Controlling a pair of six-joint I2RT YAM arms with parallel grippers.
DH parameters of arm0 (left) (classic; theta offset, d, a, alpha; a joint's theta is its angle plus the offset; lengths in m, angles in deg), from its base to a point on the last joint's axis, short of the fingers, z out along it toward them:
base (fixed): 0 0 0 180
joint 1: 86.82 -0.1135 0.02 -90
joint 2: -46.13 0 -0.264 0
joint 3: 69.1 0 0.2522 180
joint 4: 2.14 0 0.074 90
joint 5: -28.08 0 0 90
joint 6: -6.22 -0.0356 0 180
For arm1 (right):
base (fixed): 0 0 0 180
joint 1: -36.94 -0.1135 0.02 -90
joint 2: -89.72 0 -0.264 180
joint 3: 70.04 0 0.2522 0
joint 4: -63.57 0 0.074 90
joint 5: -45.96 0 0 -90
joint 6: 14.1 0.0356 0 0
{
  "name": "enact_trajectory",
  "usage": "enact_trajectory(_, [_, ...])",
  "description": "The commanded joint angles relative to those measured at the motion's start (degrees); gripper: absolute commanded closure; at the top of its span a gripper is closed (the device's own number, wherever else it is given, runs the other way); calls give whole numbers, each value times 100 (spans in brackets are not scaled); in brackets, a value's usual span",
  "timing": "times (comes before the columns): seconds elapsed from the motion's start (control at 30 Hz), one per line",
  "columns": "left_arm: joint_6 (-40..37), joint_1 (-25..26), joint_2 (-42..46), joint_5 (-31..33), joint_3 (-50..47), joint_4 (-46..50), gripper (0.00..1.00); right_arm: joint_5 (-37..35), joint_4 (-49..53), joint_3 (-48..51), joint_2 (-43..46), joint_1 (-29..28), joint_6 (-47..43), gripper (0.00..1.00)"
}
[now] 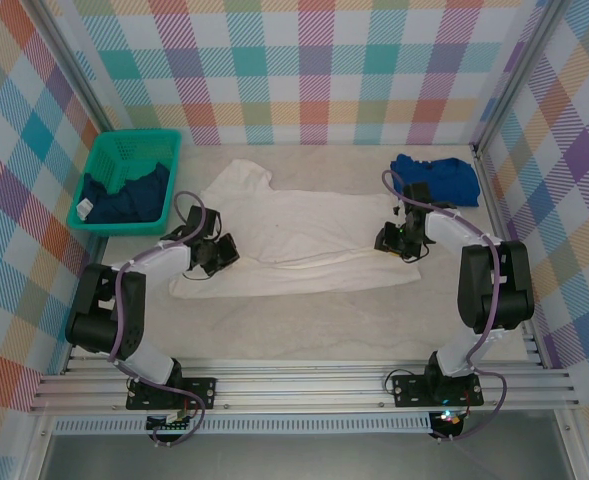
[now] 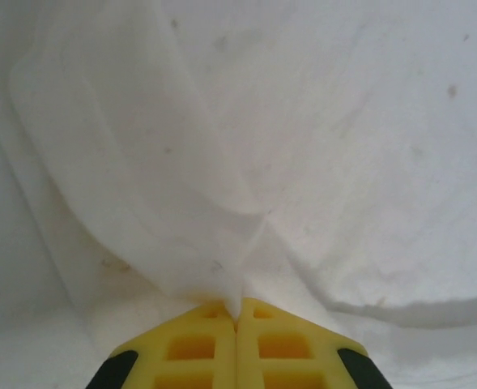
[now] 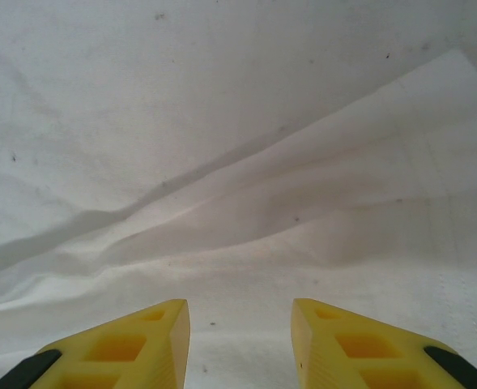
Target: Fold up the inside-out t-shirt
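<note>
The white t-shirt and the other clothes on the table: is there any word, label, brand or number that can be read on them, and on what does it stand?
No text can be read in these views.
The white t-shirt is plain, with no print or label visible.
The small white tag on the dark navy garment in the green basket is too small to read.
The blue shirt shows no print.

Pastel plaid walls (image 1: 304, 60) around a pale marbled tabletop (image 1: 304, 325).

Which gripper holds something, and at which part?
The left gripper, shut, pinches a fold of the t-shirt near its left end. The right gripper is open and holds nothing.
</note>
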Motion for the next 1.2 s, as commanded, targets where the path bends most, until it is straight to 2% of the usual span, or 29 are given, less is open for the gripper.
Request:
enact_trajectory(0.0, [-166, 70, -29, 149, 462, 84, 99, 31, 76, -132, 8, -24, -15, 62])
enact_trajectory(0.17, [-319, 70, -296, 248, 1122, 223, 100, -15, 102, -160, -15, -25, -50, 62])
enact_trajectory(0.33, [-537, 70, -1079, 225, 1947, 519, 99, -58, 133, -195, -11, -25, -92, 62])
enact_trajectory(0.5, [-655, 87, -1776, 167, 2662, 691, 84, -84, 195, -201, 31, -27, -113, 62])
enact_trajectory(0.7, [-1042, 70, -1784, 922, 3093, 1160, 61, -105, 169, -151, 142, -46, -87, 62])
enact_trajectory(0.8, [-1156, 61, -1398, 1390, 2793, 1220, 52, -131, 76, -156, 253, -231, -153, 62])
enact_trajectory(0.93, [-1093, 26, -477, 1853, 1811, 1122, 45, 335, -548, -48, 485, -915, -269, 58])
enact_trajectory(1.07, [-864, -52, 333, 1638, 695, 1063, 43, 621, -890, -125, 175, -1413, -19, 55])
enact_trajectory(1.17, [-600, -174, 656, 1248, -20, 982, 43, 198, -351, -280, -170, -1344, 125, 55])
